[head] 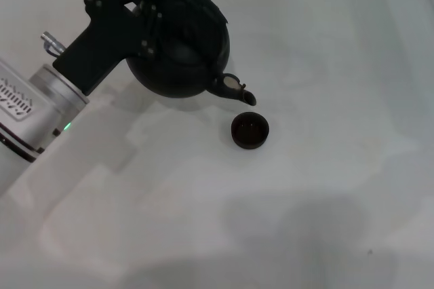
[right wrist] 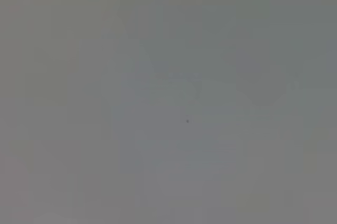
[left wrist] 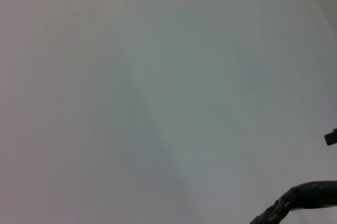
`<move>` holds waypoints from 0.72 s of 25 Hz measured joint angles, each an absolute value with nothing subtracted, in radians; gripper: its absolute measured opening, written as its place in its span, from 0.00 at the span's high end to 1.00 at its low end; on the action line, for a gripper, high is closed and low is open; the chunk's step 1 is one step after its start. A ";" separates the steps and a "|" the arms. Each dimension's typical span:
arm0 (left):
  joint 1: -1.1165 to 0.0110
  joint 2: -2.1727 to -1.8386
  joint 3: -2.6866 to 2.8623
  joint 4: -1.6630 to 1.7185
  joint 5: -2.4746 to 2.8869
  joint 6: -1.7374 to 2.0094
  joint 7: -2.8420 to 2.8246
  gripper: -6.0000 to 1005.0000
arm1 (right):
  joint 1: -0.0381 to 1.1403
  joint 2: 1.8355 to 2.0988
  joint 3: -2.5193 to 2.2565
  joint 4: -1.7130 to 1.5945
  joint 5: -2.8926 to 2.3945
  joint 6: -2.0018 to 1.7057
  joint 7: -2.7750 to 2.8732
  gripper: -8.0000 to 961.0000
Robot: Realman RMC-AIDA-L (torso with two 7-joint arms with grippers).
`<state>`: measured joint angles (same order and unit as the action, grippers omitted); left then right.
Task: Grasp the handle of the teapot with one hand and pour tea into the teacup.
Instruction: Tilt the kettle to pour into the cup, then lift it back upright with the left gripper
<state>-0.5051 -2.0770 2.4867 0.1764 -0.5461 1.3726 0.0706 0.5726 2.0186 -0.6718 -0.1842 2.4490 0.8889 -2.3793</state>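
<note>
In the head view my left gripper (head: 148, 5) is shut on the handle at the top of the round black-green teapot (head: 186, 51) and holds it lifted and tilted. The short spout (head: 234, 89) points down to the right, its tip just above the tiny dark teacup (head: 250, 130), which stands upright on the white table. The fingers mostly cover the handle in the head view. A dark curved piece of the handle (left wrist: 310, 190) shows at the edge of the left wrist view. My right gripper is out of view.
The white table (head: 325, 201) stretches all around the cup and pot. The right wrist view shows only plain grey surface (right wrist: 168, 98). My left arm's silver forearm (head: 41, 109) reaches in from the left edge.
</note>
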 joint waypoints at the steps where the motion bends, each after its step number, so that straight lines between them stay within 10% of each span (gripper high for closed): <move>1: -0.505 -2.077 2.487 0.177 -0.542 1.373 0.082 0.88 | 0.573 2.019 -0.672 -0.184 2.449 0.889 -2.377 0.13; 18: -0.479 -2.072 2.479 0.174 -0.493 1.411 0.143 0.89 | 0.574 2.018 -0.672 -0.190 2.449 0.890 -2.375 0.13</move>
